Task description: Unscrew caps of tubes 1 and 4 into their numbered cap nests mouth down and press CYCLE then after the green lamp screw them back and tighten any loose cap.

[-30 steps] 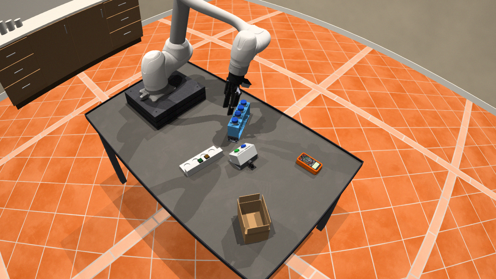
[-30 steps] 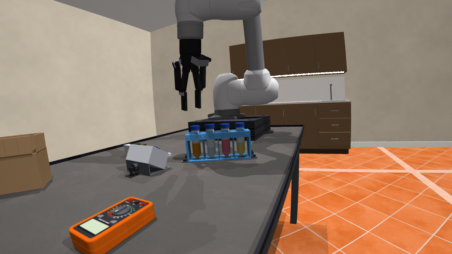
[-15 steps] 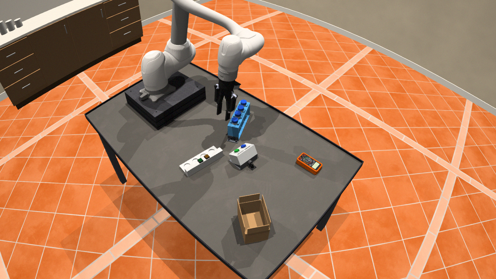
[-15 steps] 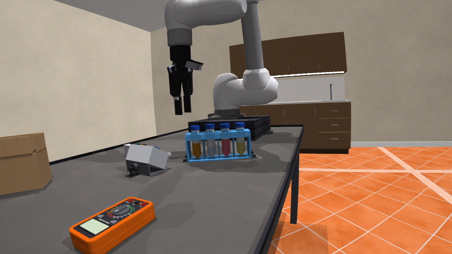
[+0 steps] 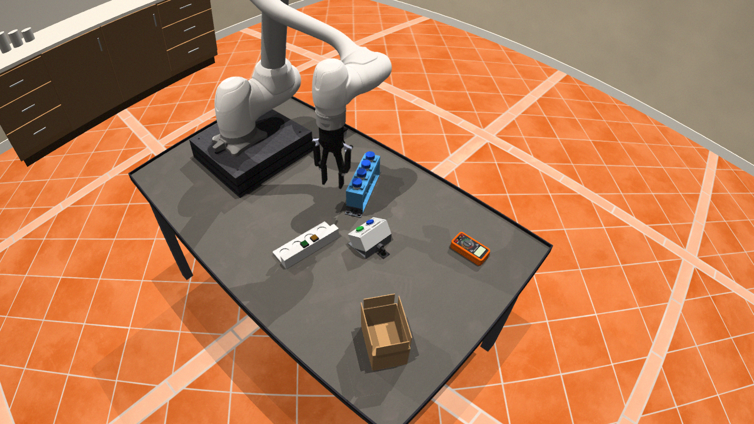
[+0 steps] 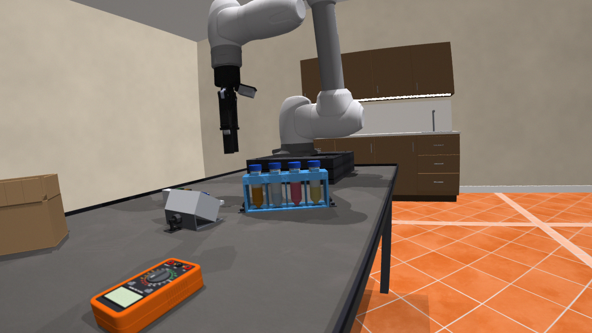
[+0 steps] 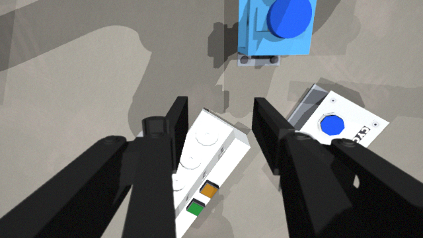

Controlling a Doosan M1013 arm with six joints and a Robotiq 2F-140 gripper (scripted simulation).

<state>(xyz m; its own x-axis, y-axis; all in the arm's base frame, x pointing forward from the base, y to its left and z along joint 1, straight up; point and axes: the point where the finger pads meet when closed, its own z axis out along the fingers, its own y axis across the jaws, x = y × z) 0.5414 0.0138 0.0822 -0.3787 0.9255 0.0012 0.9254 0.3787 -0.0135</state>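
Note:
A blue rack (image 5: 363, 179) holds four tubes, each with a blue cap on, also seen in the exterior view (image 6: 285, 188). My gripper (image 5: 331, 181) hangs well above the table, pointing down, beside the rack's end on the arm-base side. Its fingers stand partly apart with nothing between them (image 7: 219, 109). In the wrist view the rack's end cap (image 7: 289, 16) is at the top. The white cap tray (image 7: 205, 158) lies below the fingers with empty nests and an amber and a green lamp square. The key housing (image 5: 369, 235) shows its blue key (image 7: 332, 125) and green key (image 5: 360, 228).
An orange multimeter (image 5: 470, 247) lies at the table's right side. An open cardboard box (image 5: 384, 332) stands near the front edge. The arm's black base block (image 5: 250, 150) fills the back left corner.

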